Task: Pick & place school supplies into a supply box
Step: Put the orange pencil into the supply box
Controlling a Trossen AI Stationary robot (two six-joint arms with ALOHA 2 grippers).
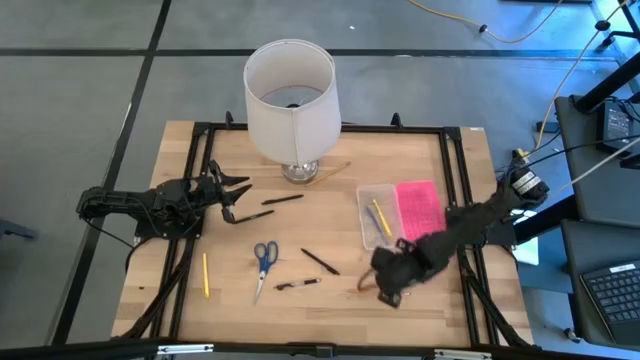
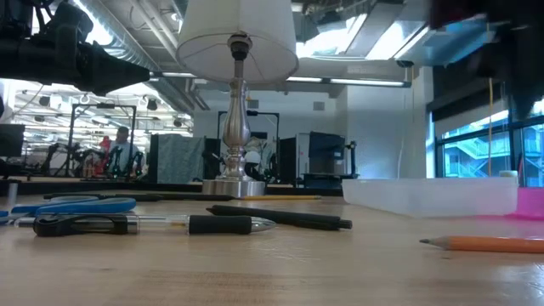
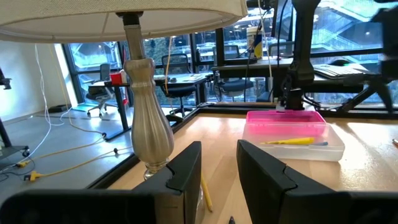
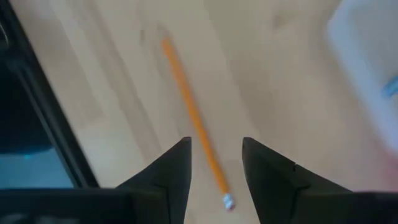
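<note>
The supply box (image 1: pixel 378 215) is a clear tray with its pink lid (image 1: pixel 420 208) lying open beside it; a yellow pencil (image 3: pixel 291 142) and a blue pen lie inside. My right gripper (image 4: pixel 216 146) hovers open, pointing down, over an orange pencil (image 4: pixel 189 109) (image 1: pixel 365 285) that lies flat on the table near the front edge, just in front of the box. Blue-handled scissors (image 1: pixel 264 258), dark pens (image 1: pixel 320 261) (image 1: pixel 298 284) (image 1: pixel 283 199) and a yellow pencil (image 1: pixel 205 275) lie on the wood. My left gripper (image 1: pixel 240 198) waits open and level at the left.
A white lamp (image 1: pixel 290 100) stands at the far middle of the table, its metal base (image 2: pixel 231 185) on the wood, with a thin pencil (image 1: pixel 330 172) beside it. Black frame rails (image 1: pixel 460 200) run along the table's sides. A black pen lies between the scissors and the box.
</note>
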